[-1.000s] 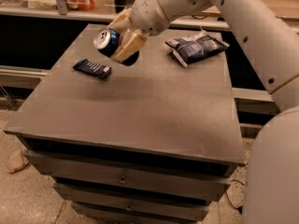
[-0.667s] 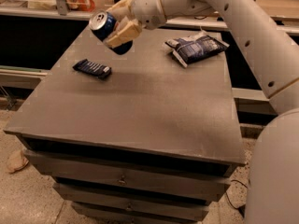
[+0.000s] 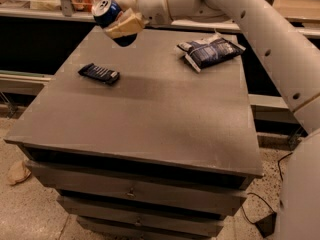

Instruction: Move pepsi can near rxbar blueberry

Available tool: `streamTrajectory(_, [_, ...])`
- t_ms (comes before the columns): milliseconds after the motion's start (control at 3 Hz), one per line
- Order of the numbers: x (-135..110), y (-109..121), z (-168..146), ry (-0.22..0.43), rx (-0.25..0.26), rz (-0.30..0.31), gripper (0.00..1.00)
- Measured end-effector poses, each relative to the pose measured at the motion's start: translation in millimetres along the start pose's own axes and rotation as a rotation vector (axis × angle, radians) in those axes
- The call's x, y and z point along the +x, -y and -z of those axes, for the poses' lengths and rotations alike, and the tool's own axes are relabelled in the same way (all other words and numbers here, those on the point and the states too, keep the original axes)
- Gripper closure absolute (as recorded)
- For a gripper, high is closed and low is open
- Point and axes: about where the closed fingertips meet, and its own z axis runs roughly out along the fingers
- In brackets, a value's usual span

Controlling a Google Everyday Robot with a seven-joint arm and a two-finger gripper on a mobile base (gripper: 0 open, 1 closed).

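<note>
the claw (image 3: 119,18) is pinching the can (image 3: 106,12) around its body. over the last second it has carried the can upward and a little toward the back, so it now hangs tilted in the air above the far left edge of the table (image 3: 150,129), its silver top facing out to the left. a second ago it was lower, nearer the tabletop and closer to the bar (image 3: 99,73); now it is well off the surface. the bar lies flat on the left side of the table, in front of and below the can, and has not shifted. the bag (image 3: 211,51) sits well apart at the far right, untouched. by my reading the lift is done and the grip looks secure. what remains is to bring the can forward and down and set it just beside the bar without knocking it.
</note>
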Motion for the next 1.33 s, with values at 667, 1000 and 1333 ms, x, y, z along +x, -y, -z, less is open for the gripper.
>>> streamTrajectory(667, [2.1,-0.1,-1.4,-0.009,0.038,-0.006,1.00])
streamTrajectory(1000, [-4.8,-14.8,7.4,-0.039,0.137,0.001,1.00])
streamTrajectory(1333, [17.7,-48.0,-5.9,-0.059,0.203,-0.054,1.00])
